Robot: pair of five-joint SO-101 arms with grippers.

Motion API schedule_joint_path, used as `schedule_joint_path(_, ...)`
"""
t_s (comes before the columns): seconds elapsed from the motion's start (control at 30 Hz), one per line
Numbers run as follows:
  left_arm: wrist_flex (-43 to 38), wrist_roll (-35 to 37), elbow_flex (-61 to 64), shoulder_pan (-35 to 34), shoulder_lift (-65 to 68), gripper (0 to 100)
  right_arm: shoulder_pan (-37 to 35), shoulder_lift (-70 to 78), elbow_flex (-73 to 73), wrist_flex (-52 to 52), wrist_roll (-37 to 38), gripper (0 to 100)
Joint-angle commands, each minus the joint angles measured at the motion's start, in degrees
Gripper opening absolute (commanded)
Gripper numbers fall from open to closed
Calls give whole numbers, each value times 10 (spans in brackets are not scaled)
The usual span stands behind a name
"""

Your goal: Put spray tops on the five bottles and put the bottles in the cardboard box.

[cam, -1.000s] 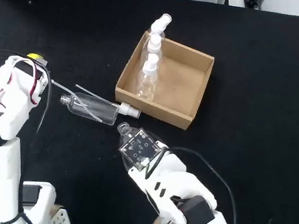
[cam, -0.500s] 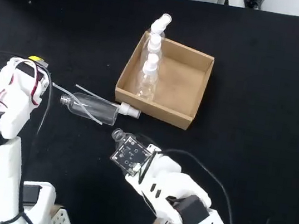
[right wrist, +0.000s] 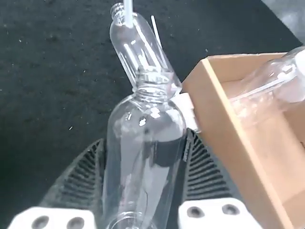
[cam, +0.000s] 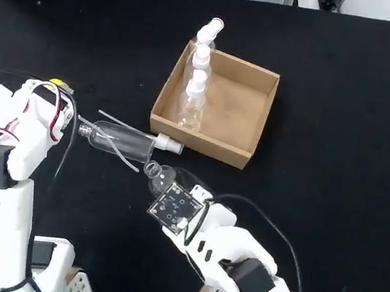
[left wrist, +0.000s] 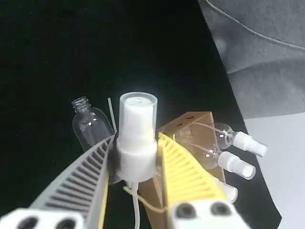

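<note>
Progress, as I judge it, is a little past halfway: three capped bottles (cam: 195,87) already stand in the cardboard box (cam: 233,111), lined up along one wall, the farthest poking its sprayer over the rim. Two bottles are left, both without tops. My right gripper (right wrist: 145,143) has its jaws closed around the open bottle (right wrist: 143,119), gripping it by the body with the bare neck pointing away from the wrist, near the box's corner. My left gripper (left wrist: 137,140) pinches a spray top (left wrist: 137,119) by its collar, nozzle cap up and dip tube trailing below the jaws. The second bare bottle (cam: 117,141) lies on its side on the black table (cam: 348,103) between the two arms, close to the box. A loose spray top (cam: 169,143) rests at its base end, just beside the box wall. What remains, I reckon: mate top and bottle in my grippers, box it, then cap and box the one on the table.
</note>
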Motion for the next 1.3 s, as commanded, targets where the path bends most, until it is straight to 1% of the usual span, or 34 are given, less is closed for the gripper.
schedule_joint_path(0.0, -40, -7, 20, 3, -12, 29, -12, -61, 8, -15, 13, 56)
schedule_joint_path(0.1, -62, -7, 47, 3, -12, 29, -12, -88, 22, -12, 52, 50)
schedule_joint_path(0.2, -63, -7, 51, 2, -12, 29, -12, -96, 22, -14, 64, 20)
schedule_joint_path(0.4, -64, -7, 55, 2, -12, 29, -12, -96, 22, -15, 64, 17)
schedule_joint_path(0.53, -63, -27, 58, 3, -12, 29, -12, -96, 22, -17, 65, 17)
schedule_joint_path(0.8, -107, -26, 108, 3, -12, 29, -12, -96, 22, -57, 59, 17)
schedule_joint_path(0.93, -112, -26, 110, 3, -12, 29, -13, -96, 22, -65, 59, 17)
schedule_joint_path(1.03, -112, -25, 110, 3, -12, 29, -13, -96, 22, -65, 61, 17)
schedule_joint_path(1.17, -112, 4, 110, 3, -12, 29, -13, -96, 22, -65, 63, 17)
schedule_joint_path(1.27, -113, 5, 110, 3, -12, 29, -13, -96, 22, -65, 63, 17)
